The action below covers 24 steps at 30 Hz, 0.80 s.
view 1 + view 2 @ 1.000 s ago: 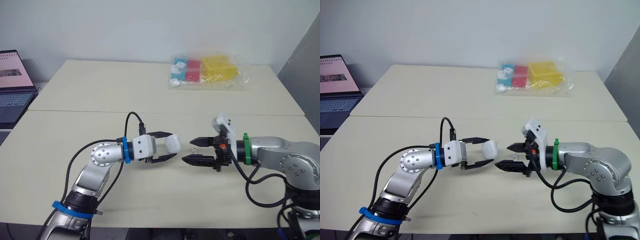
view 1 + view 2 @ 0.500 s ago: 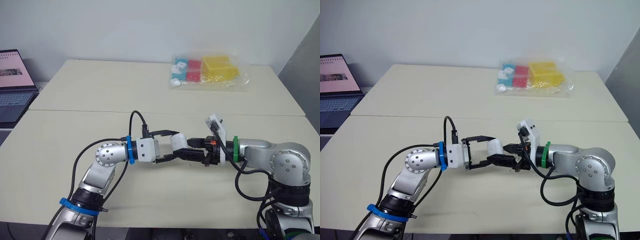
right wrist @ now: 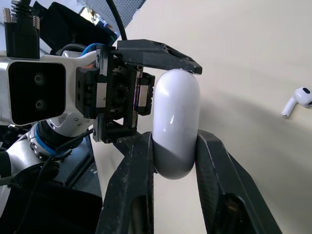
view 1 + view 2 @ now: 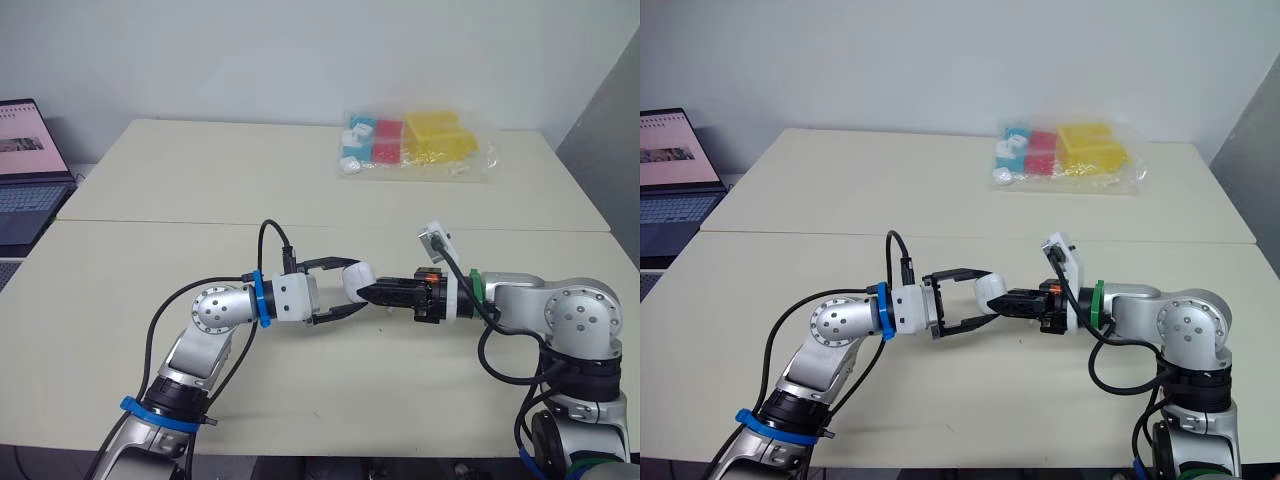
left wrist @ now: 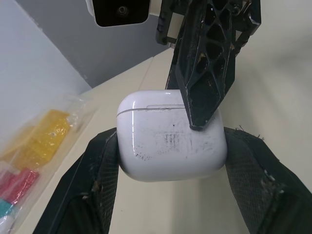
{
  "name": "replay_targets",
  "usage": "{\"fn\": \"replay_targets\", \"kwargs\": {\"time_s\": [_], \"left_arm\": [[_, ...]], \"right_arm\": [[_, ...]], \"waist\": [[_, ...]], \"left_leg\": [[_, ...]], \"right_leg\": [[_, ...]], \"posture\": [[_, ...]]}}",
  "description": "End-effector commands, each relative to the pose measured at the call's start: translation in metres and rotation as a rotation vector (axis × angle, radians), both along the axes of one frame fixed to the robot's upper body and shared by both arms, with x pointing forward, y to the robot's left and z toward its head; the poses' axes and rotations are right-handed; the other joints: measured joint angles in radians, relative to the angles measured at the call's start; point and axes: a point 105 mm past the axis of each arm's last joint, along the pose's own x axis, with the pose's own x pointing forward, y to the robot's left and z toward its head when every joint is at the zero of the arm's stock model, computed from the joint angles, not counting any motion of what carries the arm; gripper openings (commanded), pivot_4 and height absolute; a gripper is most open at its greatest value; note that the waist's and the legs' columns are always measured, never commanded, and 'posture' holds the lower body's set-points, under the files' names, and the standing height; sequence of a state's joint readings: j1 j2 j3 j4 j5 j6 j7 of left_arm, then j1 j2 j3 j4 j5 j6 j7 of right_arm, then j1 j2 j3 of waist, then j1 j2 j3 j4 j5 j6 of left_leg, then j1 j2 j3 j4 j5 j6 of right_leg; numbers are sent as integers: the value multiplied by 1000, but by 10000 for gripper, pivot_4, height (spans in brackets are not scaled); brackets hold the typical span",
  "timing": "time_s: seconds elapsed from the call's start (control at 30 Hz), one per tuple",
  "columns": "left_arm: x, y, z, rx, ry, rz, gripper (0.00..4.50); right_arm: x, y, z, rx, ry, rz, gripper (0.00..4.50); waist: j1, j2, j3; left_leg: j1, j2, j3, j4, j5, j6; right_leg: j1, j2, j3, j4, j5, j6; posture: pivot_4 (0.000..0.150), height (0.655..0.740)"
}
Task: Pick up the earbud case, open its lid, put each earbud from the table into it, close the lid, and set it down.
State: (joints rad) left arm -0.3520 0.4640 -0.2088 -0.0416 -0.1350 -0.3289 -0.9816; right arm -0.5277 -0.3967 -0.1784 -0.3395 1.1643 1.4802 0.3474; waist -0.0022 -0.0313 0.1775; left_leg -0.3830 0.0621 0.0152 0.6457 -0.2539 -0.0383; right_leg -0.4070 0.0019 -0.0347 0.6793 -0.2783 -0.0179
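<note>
- The left hand (image 4: 348, 287) grips the earbud case (image 5: 170, 136) by its narrow sides, clear above the table (image 4: 150, 380), likely to pass it to the other hand.
- The right hand (image 4: 1006, 303) pinches the same case across its broad faces at the lid end. The seam is shut, so this looks like a grip for taking the whole case over.
- One earbud (image 3: 298, 100) lies on the table nearby, waiting.
- Far back, a plastic bag (image 4: 420, 145) of coloured blocks and a laptop (image 4: 25, 170) sit well apart.
</note>
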Motion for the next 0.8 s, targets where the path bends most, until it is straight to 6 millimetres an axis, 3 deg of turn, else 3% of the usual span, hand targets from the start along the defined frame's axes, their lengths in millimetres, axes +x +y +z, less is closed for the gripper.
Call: {"fn": "replay_targets", "kwargs": {"time_s": [0.03, 0.2, 0.27, 0.4, 0.6, 0.73, 0.8], "left_arm": [[-3, -6, 18, -64, -71, -15, 27813], [-4, -6, 16, -85, -16, -17, 27813], [1, -4, 13, -72, -2, 15, 35649], [4, -2, 6, -16, 26, 35, 45000], [9, 14, -1, 39, 220, 81, 45000], [2, 24, -8, 103, 515, 119, 45000], [-2, 22, -6, 133, 561, 116, 45000]], "right_arm": [[-6, 5, 9, 26, -14, 52, 7551], [-5, 5, 10, 27, -15, 50, 7551], [-5, 5, 10, 22, -19, 49, 7551], [-5, 3, 11, 15, -21, 50, 7550], [-3, -7, 11, -76, -56, 55, 7550], [5, -29, 17, -406, -301, 116, 7550], [8, -35, 17, -548, -425, 198, 7550]], "waist": [[0, 0, 0], [0, 0, 0], [0, 0, 0], [0, 0, 0], [-2, 0, 0], [-6, 3, 3], [-6, 4, 4]], "left_leg": [[0, 0, 0, 0, 0, 0], [0, 0, 0, 0, 0, 0], [0, 0, 0, 0, 0, 0], [0, 0, 0, 0, 0, 0], [-1, 0, 0, 0, 0, 0], [-4, 0, 0, 0, 0, 0], [-5, -1, -1, -1, 0, 0]], "right_leg": [[0, 0, 0, 0, 0, 0], [0, 0, 0, 0, 0, 0], [0, 0, 0, 0, 0, 0], [0, 0, 0, 0, 0, 0], [-1, 2, 0, -1, 0, 0], [-4, 2, 0, -1, 0, 0], [-6, 2, 0, -2, 0, 1]], "posture": [[1500, 7400], [1500, 7400], [1500, 7400], [1500, 7400], [1500, 7400], [1500, 7400], [1500, 7400]]}}
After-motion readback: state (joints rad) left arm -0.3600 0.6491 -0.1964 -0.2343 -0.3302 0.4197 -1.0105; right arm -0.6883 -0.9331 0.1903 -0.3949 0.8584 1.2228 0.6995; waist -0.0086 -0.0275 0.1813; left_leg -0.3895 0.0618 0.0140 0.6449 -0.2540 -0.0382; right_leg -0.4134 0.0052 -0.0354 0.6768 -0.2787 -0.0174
